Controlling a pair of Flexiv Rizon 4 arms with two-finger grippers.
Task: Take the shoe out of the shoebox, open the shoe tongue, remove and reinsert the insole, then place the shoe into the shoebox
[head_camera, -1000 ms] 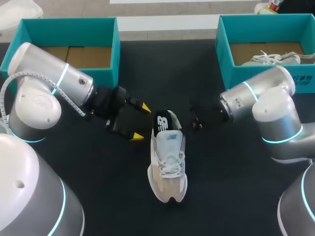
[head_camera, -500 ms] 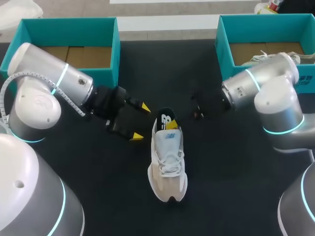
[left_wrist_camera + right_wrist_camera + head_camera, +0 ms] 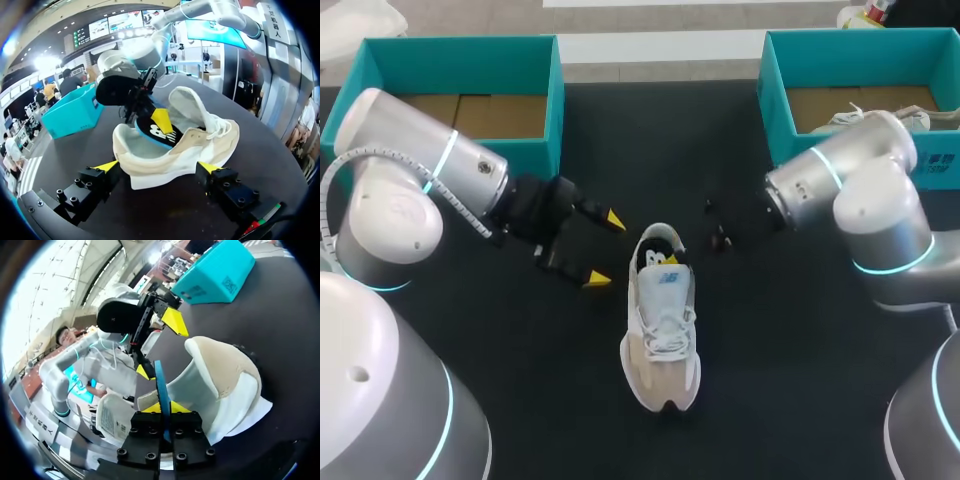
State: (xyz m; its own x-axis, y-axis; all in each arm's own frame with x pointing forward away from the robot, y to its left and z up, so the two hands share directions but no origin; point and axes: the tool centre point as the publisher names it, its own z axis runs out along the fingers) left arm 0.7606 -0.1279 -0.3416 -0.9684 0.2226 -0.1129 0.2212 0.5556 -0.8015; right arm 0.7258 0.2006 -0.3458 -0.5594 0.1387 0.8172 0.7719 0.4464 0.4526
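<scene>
A beige and white shoe lies on the black table, heel toward the far side. A dark insole with a blue edge stands tilted in its heel opening. My right gripper is shut on the insole's upper end; in the right wrist view the insole runs edge-on between the yellow tips of the gripper, with the shoe just ahead. My left gripper stands open beside the heel's left side. In the left wrist view the shoe lies ahead of that gripper, apart from both tips.
A teal shoebox with a bare cardboard floor stands at the back left. Another teal shoebox at the back right holds a second pale shoe. Black table surface surrounds the shoe.
The insole has sunk lower into the shoe's heel opening. My right gripper drew back a little, then came in again at the insole. The left arm has barely moved.
</scene>
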